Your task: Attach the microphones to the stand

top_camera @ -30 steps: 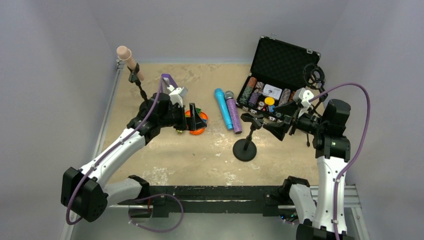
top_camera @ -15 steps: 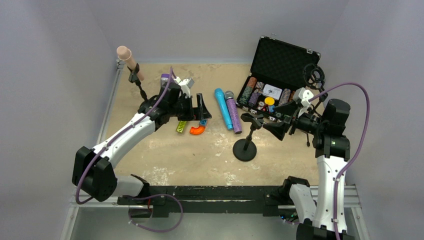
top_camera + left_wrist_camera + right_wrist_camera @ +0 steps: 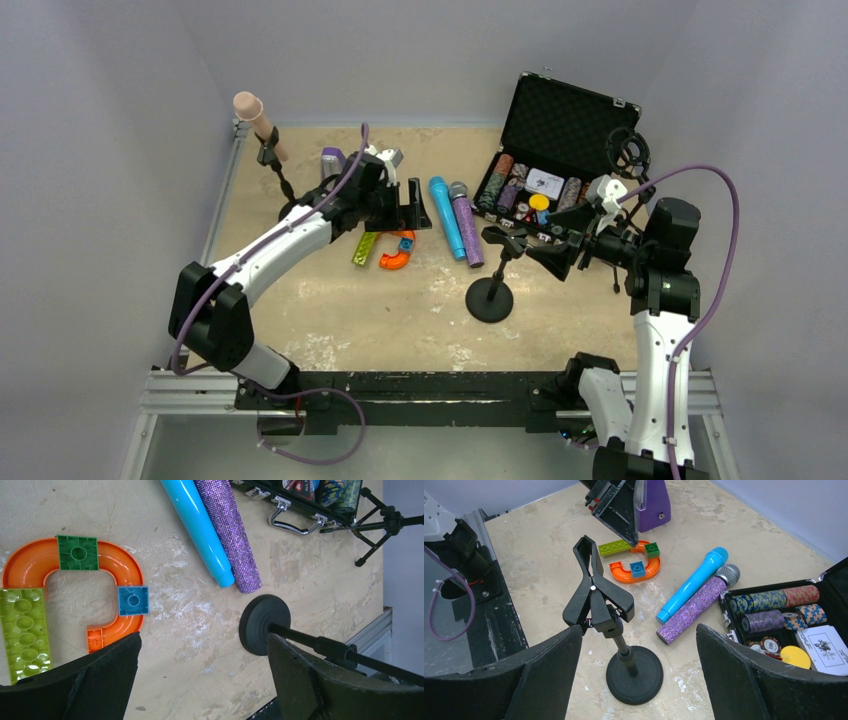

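A light blue microphone and a glittery purple microphone lie side by side mid-table, also seen in the left wrist view as blue and purple. A pale pink-beige microphone sits clipped in a small stand at the far left. A black stand with a round base and an empty spring clamp stands in front of them. My left gripper hovers open just left of the blue microphone. My right gripper is open, just right of the clamp, holding nothing.
An open black case of poker chips sits at the back right, with a black tripod beside it. A purple metronome stands behind my left arm. An orange toy track with bricks lies left of the microphones.
My left arm has swung away from over the orange toy, back and to the right toward the blue microphone, still open. The right arm has not moved.
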`<state>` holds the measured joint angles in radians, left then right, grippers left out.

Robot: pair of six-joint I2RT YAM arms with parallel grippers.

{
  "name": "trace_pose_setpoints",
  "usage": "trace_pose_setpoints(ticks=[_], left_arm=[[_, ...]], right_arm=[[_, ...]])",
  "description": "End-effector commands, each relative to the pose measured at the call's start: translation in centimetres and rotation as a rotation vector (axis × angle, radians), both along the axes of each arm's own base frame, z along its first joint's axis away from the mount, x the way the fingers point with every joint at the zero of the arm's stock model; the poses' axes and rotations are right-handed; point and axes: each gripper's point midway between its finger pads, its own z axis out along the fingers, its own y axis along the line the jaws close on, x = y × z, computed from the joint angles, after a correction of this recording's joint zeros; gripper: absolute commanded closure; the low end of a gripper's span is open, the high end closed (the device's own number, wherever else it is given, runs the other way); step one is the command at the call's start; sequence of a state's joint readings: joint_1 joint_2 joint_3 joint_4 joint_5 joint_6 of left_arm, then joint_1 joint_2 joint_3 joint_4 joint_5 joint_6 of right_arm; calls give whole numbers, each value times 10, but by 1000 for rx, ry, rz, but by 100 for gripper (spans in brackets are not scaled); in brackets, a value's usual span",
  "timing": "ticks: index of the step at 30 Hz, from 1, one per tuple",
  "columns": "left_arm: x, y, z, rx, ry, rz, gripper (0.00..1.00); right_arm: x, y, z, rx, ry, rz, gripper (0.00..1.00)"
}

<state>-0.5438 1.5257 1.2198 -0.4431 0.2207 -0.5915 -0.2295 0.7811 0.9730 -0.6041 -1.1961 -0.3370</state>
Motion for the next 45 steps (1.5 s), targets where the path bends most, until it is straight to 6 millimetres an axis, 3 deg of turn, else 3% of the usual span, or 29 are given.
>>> trace_pose_setpoints(ticks=[1,5,10,17,30,45], left_arm=[[31,-9,15,39,-60,43,1],[50,-9,0,151,-26,79,3],[68,-27,-19,162,37,99,19],[84,-48,-37,220,97,200,24],[87,-64,-84,323,177,279,31],[79,-85,-116,324,277,226,33]], right_arm=[[5,-1,1,-1,-16,-3,13],[4,-1,3,-3,-24,-3,13],[3,-1,3,-4,-28,-3,13],[2,-1,4,-6,-31,-5,13],[1,-1,6,-7,-34,-4,13],[-2,0,7,-8,-40,4,13]])
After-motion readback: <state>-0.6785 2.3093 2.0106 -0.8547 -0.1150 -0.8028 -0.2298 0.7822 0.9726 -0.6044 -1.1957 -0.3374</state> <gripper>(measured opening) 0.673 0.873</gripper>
